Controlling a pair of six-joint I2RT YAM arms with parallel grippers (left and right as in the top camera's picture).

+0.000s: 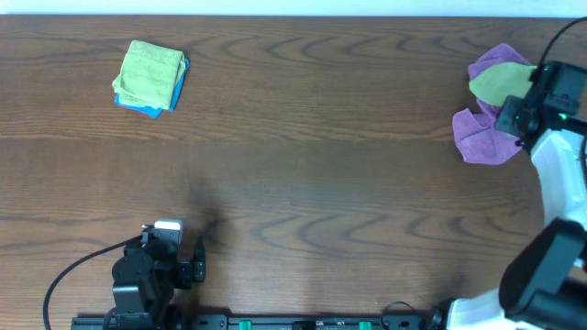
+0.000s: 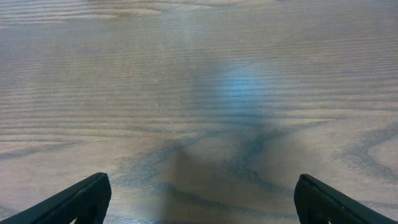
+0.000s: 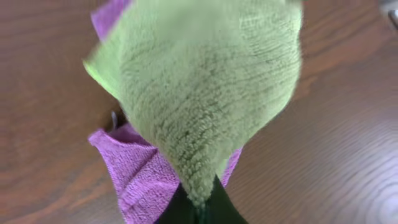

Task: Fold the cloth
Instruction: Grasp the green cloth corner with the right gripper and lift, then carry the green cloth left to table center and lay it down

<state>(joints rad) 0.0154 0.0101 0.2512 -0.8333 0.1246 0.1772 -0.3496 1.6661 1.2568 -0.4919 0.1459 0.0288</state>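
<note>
A green cloth (image 1: 498, 84) is held up at the table's far right by my right gripper (image 1: 515, 115), which is shut on its corner. In the right wrist view the green cloth (image 3: 205, 93) hangs from the pinched fingers (image 3: 200, 208) and covers the middle of the frame. A purple cloth (image 1: 481, 136) lies crumpled under it on the table; it also shows in the right wrist view (image 3: 140, 174). My left gripper (image 1: 188, 270) rests at the near left, open and empty, its fingers (image 2: 199, 199) spread over bare wood.
A folded stack, a green cloth (image 1: 149, 73) on top of a blue one (image 1: 151, 107), lies at the far left. The brown wooden table (image 1: 321, 183) spans the view. The right arm's white body (image 1: 559, 174) stands along the right edge.
</note>
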